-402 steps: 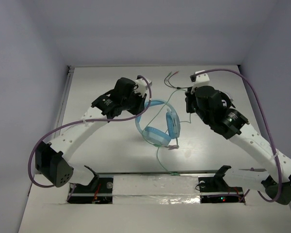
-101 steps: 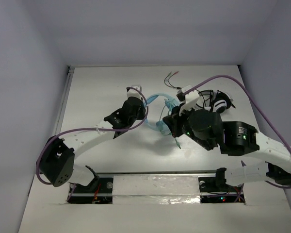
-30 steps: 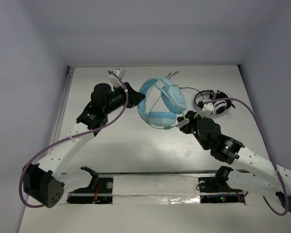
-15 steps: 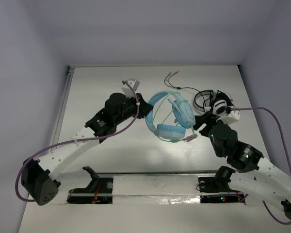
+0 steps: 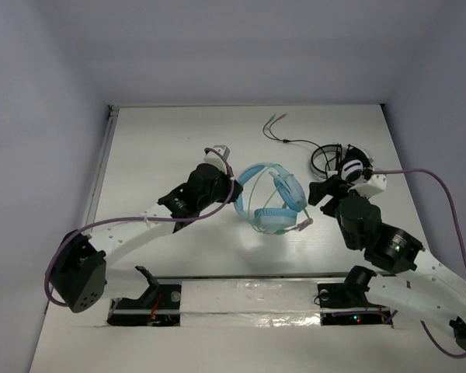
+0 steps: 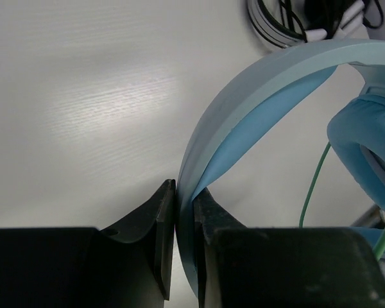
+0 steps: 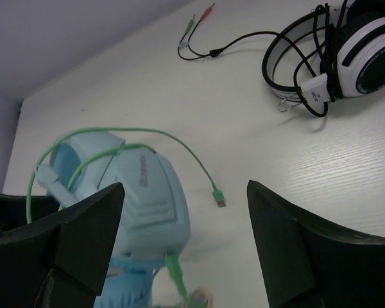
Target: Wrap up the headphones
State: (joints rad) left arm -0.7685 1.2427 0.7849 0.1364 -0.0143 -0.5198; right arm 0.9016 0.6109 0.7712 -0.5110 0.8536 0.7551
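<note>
Two grippers on one job, and by my judgement it is roughly midway. Table (image 5: 155, 140) is white. The headphones (image 5: 269, 198) sit just right of its centre, headband side toward 9 o'clock, earcups toward 4.

Left gripper (image 6: 178, 212) is clamped tight on the headband (image 6: 256, 77), both jaws flat against the band and nothing else in them. Right gripper (image 7: 185, 187) has its jaws spread wide with nothing between them. It hovers at 3 o'clock of the headset and touches nothing that I can see.

Done, as far as shows: green cable (image 7: 144, 130) lies in a couple of loops over the near earcup (image 7: 147, 199).

Left to do: a tail runs off the cup toward 4 o'clock and ends in a small plug (image 7: 219, 203), loose in the air above the table. A second, pinkish end (image 7: 201, 298) hangs at the cup's 6 o'clock. These loose ends likely need gathering in before the wrap counts.

Black-and-white headphones (image 7: 346, 58) lie at 2 o'clock of the table, apart from the blue set, with their dark cable (image 7: 240, 43) trailing toward 12.

Writing: raised lettering (image 7: 143, 181) on the earcup face, too faint to read. White tag (image 7: 314, 87) on the second headset shows no legible text.
</note>
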